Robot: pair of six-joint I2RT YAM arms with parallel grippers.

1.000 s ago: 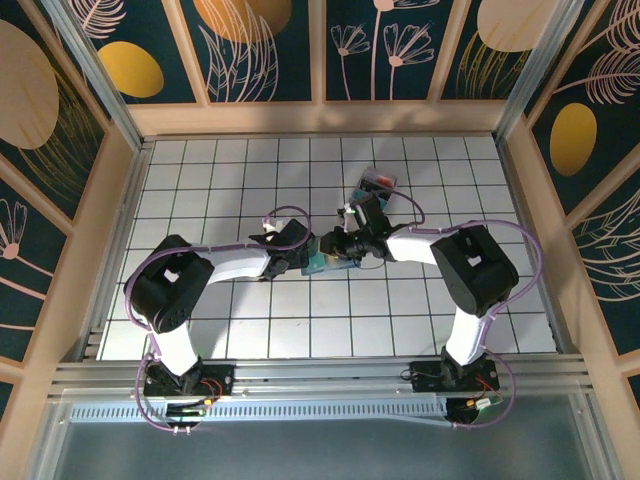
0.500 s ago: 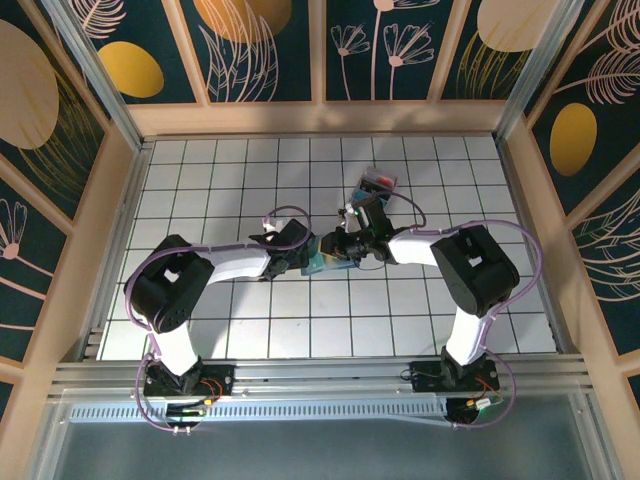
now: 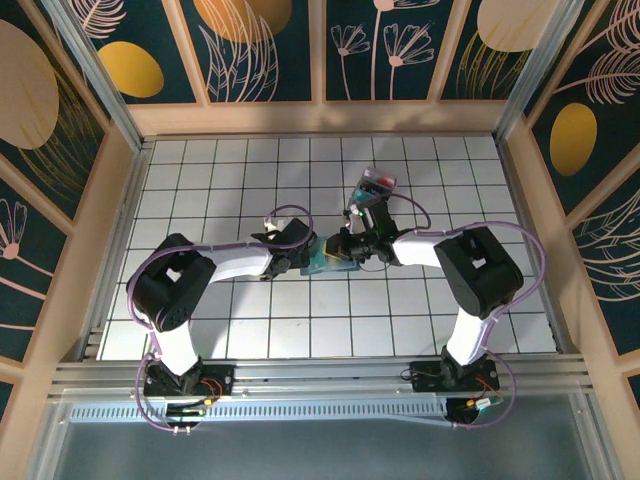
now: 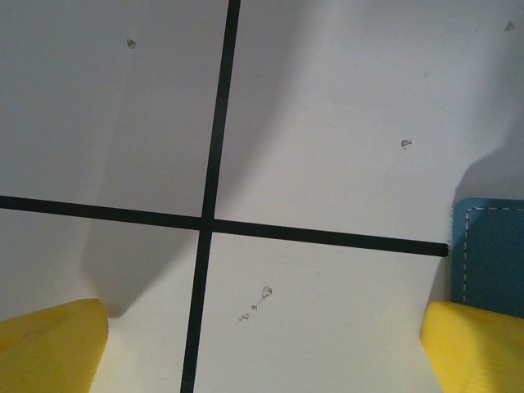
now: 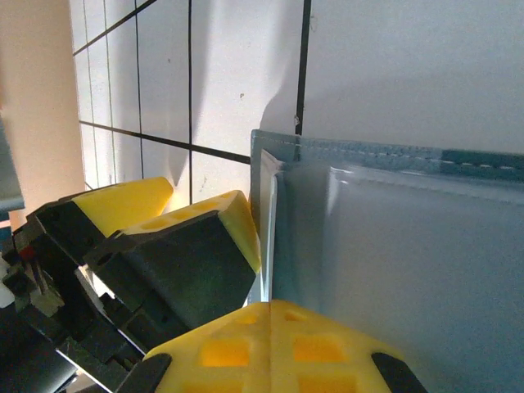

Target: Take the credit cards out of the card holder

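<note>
The slate-blue card holder (image 3: 328, 263) lies on the white grid table between my two grippers. In the right wrist view its stitched panel with a clear pocket (image 5: 409, 246) fills the right half; no credit card is visible. My right gripper (image 5: 269, 307) is shut, its yellow tips pressed together at the holder's near edge with nothing seen between them. My left gripper (image 4: 262, 352) is open wide over bare table, and its right finger (image 4: 479, 348) sits at the holder's corner (image 4: 491, 254). From above, the left gripper (image 3: 299, 254) and right gripper (image 3: 343, 249) flank the holder.
A clear tray (image 3: 378, 182) with red and teal contents stands just behind the right arm's wrist. Wooden walls (image 3: 320, 118) border the table on three sides. Open grid surface (image 3: 230, 180) lies to the left and toward the front.
The right wrist has crept slightly right. The left gripper has barely shifted. The holder stays in place.
</note>
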